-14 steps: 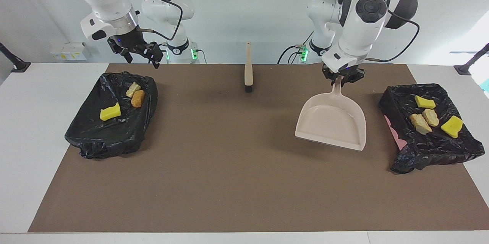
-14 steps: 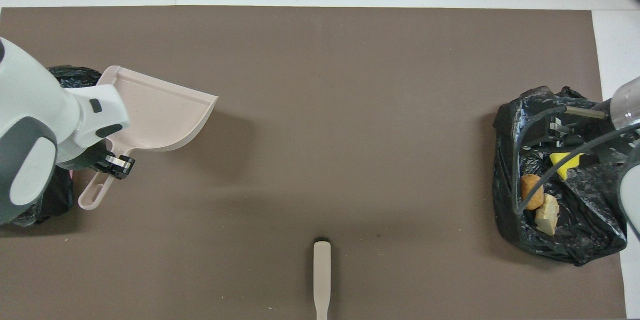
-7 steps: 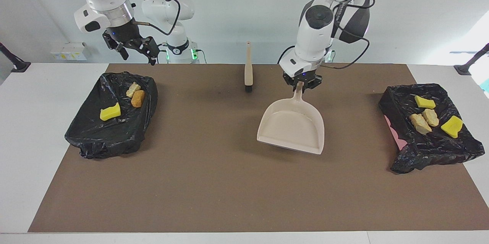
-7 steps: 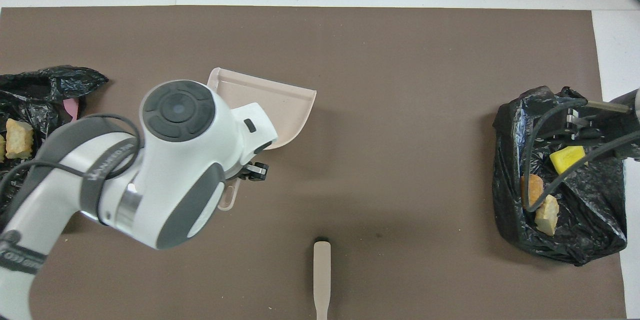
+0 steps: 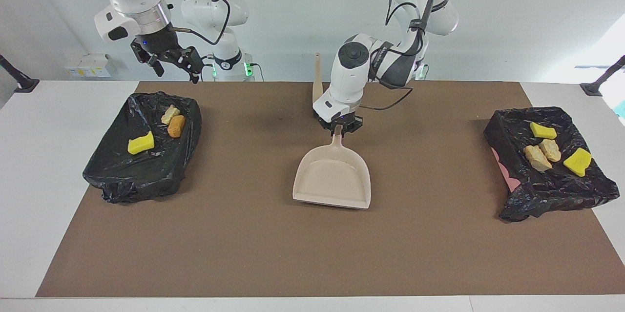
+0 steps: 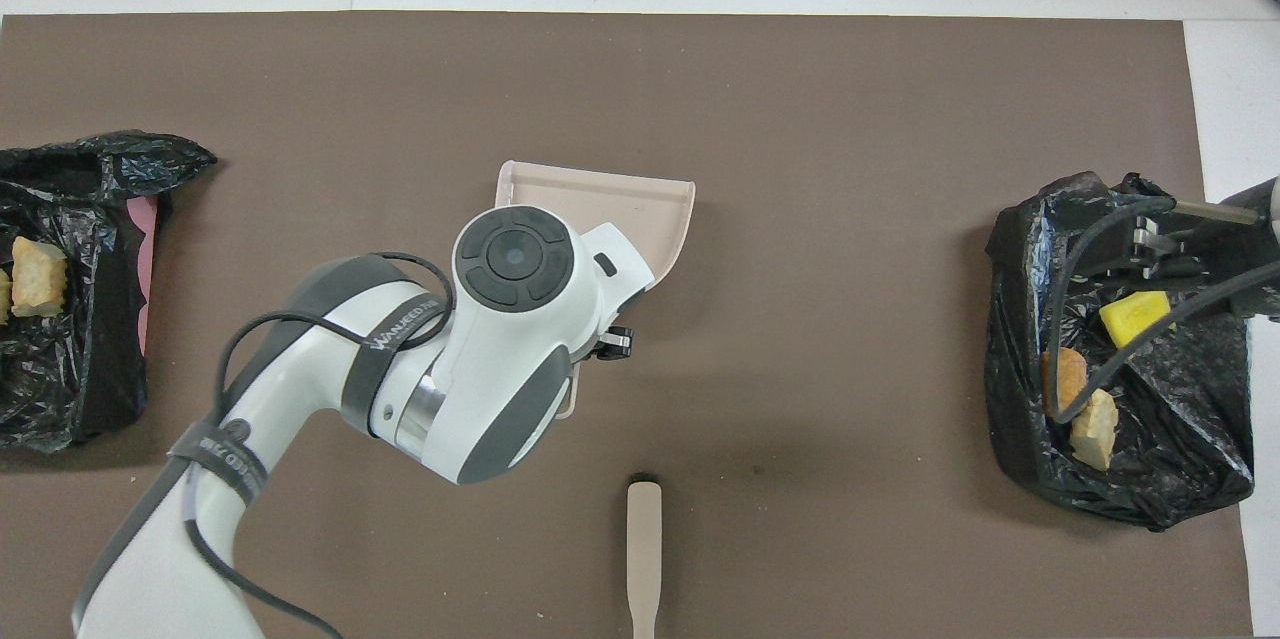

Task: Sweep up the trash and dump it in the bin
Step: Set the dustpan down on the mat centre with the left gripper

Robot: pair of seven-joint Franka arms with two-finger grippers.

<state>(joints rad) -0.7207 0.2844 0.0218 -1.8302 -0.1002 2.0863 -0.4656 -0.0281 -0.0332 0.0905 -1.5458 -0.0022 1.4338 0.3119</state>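
My left gripper (image 5: 338, 128) is shut on the handle of the beige dustpan (image 5: 332, 181) at the middle of the brown mat; I cannot tell if the pan touches the mat. The left arm covers most of the pan in the overhead view (image 6: 612, 203). The pan looks empty. The trash lies in two black-bagged bins. One bin (image 5: 122, 175) at the right arm's end holds a yellow chunk (image 5: 140, 143), a beige one (image 5: 170, 114) and an orange-brown one (image 5: 176, 126). The other bin (image 5: 547, 195) holds two yellow (image 5: 543, 130) and two beige chunks (image 5: 536, 157). My right gripper (image 5: 172, 61) hangs open above the first bin.
The beige-handled brush (image 5: 317, 88) lies on the mat nearer to the robots than the dustpan, partly hidden by the left arm; its handle shows in the overhead view (image 6: 644, 559). The brown mat (image 5: 273, 253) covers most of the white table.
My left gripper has carried the dustpan from beside the bin at the left arm's end to the middle of the mat and lowered it. My right gripper rose slightly, then held still.
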